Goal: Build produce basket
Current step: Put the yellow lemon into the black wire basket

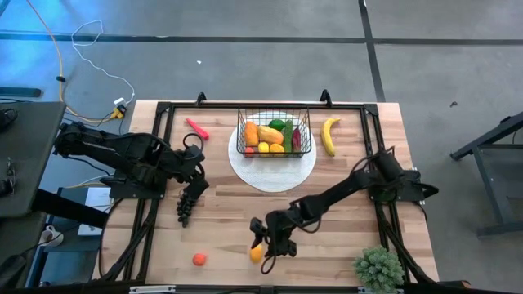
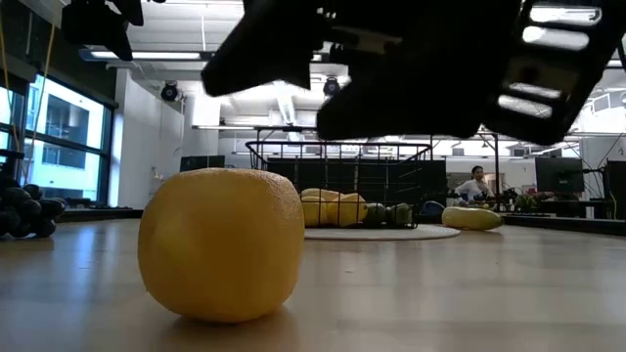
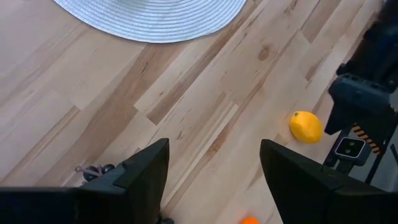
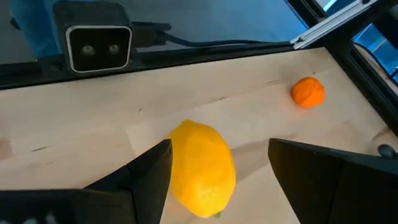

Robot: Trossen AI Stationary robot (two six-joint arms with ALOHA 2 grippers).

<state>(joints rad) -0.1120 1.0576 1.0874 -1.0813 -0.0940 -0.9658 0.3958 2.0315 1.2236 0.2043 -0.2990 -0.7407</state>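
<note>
- No brand, label or writing is legible anywhere on my table.
- The basket (image 1: 274,132) sits on a round white plate (image 1: 272,171) at the table's far side, holding orange, yellow, green and red produce (image 1: 270,135).
- A banana (image 1: 329,135) lies just beside the basket; a red pepper (image 1: 196,128) lies on its other side.
- My right gripper (image 1: 263,242) hangs with fingers spread over a lemon (image 1: 257,253) near the front edge, not pinching it.
- My left gripper (image 1: 194,186) stands spread above dark grapes (image 1: 186,204).
- A small orange fruit (image 1: 198,259) rests apart from the lemon.
- Only the low view shows a person (image 2: 475,183) seated in the room behind.
- Only the overhead view shows the spiky potted plant (image 1: 378,268) at the front corner.
</note>
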